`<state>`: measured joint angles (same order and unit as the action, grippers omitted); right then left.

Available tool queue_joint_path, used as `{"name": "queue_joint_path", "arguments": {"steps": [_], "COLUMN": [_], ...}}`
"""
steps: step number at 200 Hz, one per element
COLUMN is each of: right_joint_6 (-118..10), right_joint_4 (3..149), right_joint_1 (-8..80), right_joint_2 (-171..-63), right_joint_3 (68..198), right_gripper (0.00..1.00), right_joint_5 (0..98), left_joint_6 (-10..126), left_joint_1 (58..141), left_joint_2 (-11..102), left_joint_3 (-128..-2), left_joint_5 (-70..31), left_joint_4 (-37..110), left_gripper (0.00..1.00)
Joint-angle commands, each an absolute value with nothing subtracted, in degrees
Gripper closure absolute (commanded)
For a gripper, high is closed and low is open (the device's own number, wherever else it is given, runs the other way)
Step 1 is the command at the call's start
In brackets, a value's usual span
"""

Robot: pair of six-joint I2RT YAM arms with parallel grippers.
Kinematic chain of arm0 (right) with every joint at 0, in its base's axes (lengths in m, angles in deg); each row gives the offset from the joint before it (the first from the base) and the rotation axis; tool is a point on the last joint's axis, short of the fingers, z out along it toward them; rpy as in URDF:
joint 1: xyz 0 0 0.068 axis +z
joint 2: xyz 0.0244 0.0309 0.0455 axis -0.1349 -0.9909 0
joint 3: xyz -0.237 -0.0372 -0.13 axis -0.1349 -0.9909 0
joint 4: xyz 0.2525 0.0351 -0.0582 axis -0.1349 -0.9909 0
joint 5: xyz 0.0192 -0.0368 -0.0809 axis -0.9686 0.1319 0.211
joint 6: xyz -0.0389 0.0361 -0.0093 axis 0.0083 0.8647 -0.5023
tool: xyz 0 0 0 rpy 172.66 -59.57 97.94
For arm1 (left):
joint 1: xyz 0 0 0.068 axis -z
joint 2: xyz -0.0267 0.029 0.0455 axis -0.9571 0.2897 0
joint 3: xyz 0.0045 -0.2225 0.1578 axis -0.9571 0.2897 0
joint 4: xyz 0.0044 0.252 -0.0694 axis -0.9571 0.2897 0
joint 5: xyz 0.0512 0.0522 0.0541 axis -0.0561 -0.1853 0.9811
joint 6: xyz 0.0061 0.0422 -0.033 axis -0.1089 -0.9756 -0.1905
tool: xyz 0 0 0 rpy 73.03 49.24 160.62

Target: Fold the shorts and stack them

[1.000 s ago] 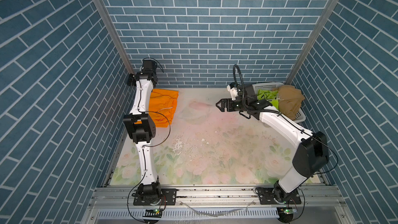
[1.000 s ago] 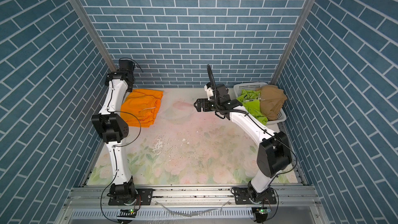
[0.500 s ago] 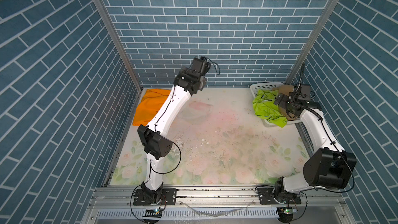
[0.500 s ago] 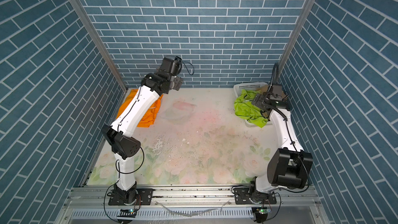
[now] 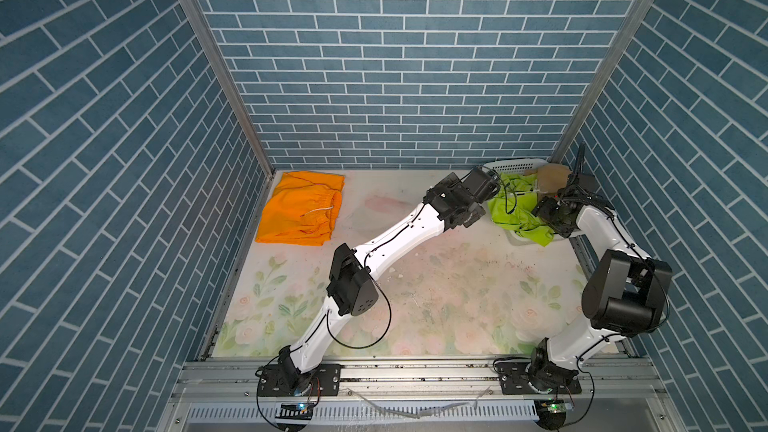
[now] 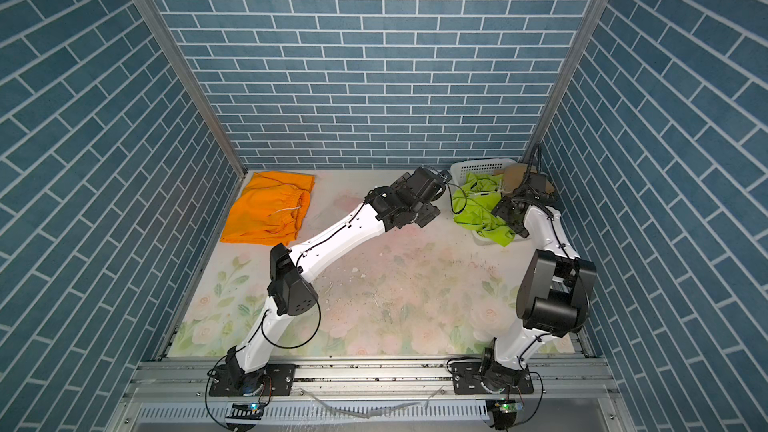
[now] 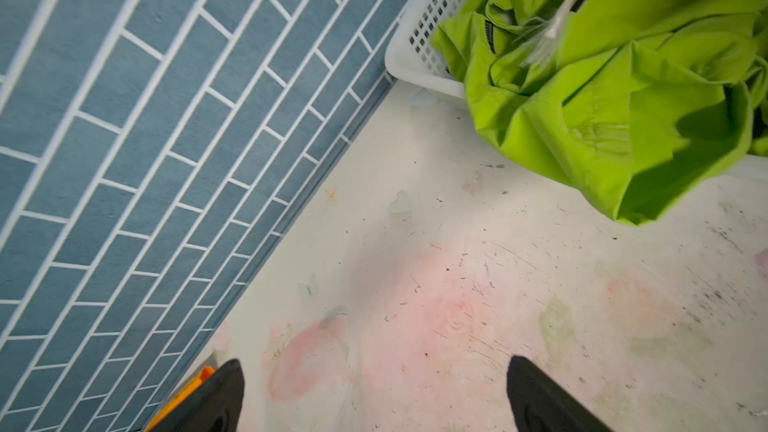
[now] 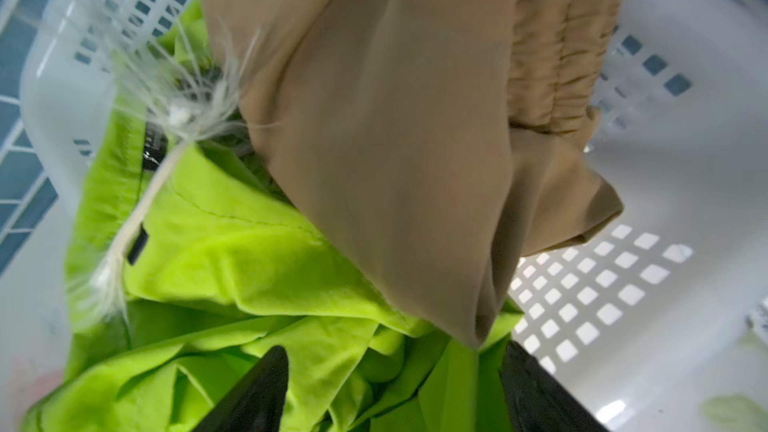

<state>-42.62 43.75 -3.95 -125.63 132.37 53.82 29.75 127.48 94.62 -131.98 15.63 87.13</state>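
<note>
Left gripper [image 7: 374,392] spread wide over mat [image 7: 457,263]. Right gripper [image 8: 395,367] astride lime shorts [image 8: 232,259] spilling from basket [image 8: 623,284], grip unclear. Black tag [image 8: 137,245] unreadable. Tan shorts [image 8: 395,139] partly cover lime. Orange shorts [image 5: 299,209] flat, far left.

white arms [image 5: 399,238] with black joints [image 5: 353,284], thin black cables [image 5: 390,317], black bases [image 5: 328,380].

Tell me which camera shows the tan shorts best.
Right wrist view: the tan shorts fill much of the frame, waistband visible, lying over the green shorts in the basket. Both top views show only a small tan patch. The left wrist view shows nothing clear of them.
</note>
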Motion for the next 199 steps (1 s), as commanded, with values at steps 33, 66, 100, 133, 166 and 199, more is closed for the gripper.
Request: {"name": "queue_joint_path", "arguments": {"steps": [33,66,100,133,166,199], "right_joint_6": [-40.1,-39.4,-39.7,-40.0,-41.8,-38.6], "right_joint_4": [44.9,44.4,41.6,38.7,35.4,37.9], "right_joint_1": [-3.9,-2.6,2.4,5.0,5.0,5.1], "right_joint_2": [-126.7,-125.3,-125.5,-127.8,-132.0,-138.1], "right_joint_3": [132.7,135.3,144.6,160.3,179.2,200.0], "right_gripper": [0.87,1.00,1.00,1.00,1.00,1.00], "right_joint_5": [50.0,48.0,46.3,44.5,43.1,31.7], "left_joint_6": [33.5,35.1,40.6,42.4,42.7,43.0], "left_joint_1": [126.8,126.0,122.1,120.0,119.9,119.8], "left_joint_2": [93.7,90.5,83.8,77.6,74.4,71.7], "left_joint_3": [-131.5,-127.3,-120.1,-113.4,-110.3,-106.4], "left_joint_5": [12.2,12.0,7.6,6.2,6.7,7.6], "left_joint_4": [88.9,88.8,87.9,86.2,86.5,85.4], "left_gripper": [0.00,0.00,0.00,0.01,0.00,0.01]}}
